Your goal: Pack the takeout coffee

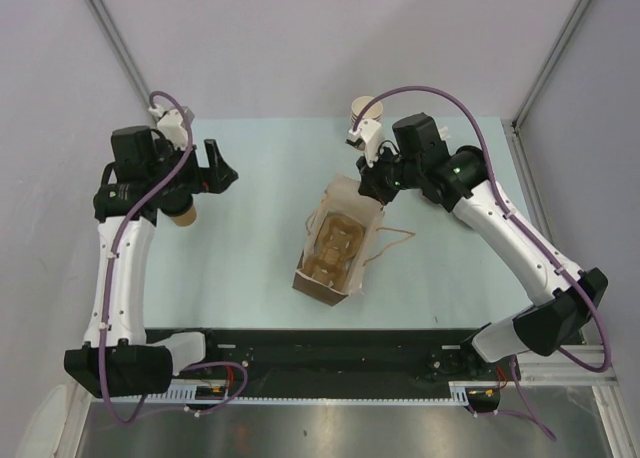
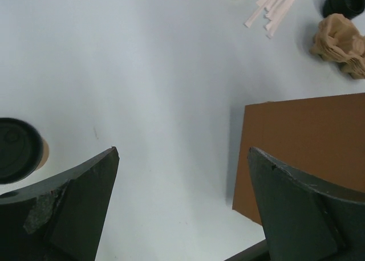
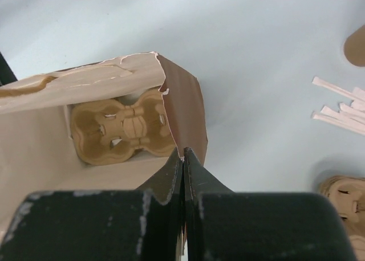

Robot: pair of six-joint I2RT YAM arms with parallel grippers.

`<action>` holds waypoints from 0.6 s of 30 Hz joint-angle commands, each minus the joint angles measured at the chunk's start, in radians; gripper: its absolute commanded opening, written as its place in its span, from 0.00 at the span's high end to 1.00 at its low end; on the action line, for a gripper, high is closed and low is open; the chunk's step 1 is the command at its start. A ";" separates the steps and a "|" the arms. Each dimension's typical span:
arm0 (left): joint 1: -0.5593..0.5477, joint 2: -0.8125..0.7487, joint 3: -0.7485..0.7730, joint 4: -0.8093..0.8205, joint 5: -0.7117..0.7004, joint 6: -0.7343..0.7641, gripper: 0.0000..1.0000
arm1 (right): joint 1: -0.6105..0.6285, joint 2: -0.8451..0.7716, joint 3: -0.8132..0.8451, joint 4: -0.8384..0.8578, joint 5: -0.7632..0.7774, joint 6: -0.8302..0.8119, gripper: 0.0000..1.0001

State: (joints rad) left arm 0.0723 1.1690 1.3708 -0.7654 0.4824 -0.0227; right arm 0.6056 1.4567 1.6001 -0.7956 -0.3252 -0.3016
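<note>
On the pale bench (image 1: 260, 178) a brown paper bag (image 3: 183, 104) sits open, with a moulded cup tray (image 3: 122, 127) at its bottom. The right hand (image 3: 183, 154) is pinched closed on the bag's rim. The left hand (image 2: 182, 153) gapes wide and empty. Just beside it the takeout coffee (image 2: 17, 150) stands upright on the bench, outside the bag: a small tan cup with a round black lid.

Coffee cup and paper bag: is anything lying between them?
No. The left wrist view shows only bare table between the coffee cup and the paper bag.

No text, label, brand, number or sign could be read in any view. The brown paper bag (image 1: 320, 288) and the takeout coffee (image 2: 14, 150) were seen without legible print.
</note>
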 commanded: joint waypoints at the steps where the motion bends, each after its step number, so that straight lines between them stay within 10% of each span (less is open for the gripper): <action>1: 0.089 0.037 0.051 -0.047 -0.056 0.021 0.00 | 0.010 -0.024 0.020 0.032 0.054 -0.025 1.00; 18: 0.254 0.438 0.252 -0.227 -0.280 0.178 0.00 | -0.032 0.028 -0.014 0.015 0.002 0.013 1.00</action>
State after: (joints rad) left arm 0.3130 1.5360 1.5578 -0.9611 0.2741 0.1150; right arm 0.5774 1.4643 1.5841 -0.7956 -0.2962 -0.2893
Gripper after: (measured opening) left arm 0.994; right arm 0.008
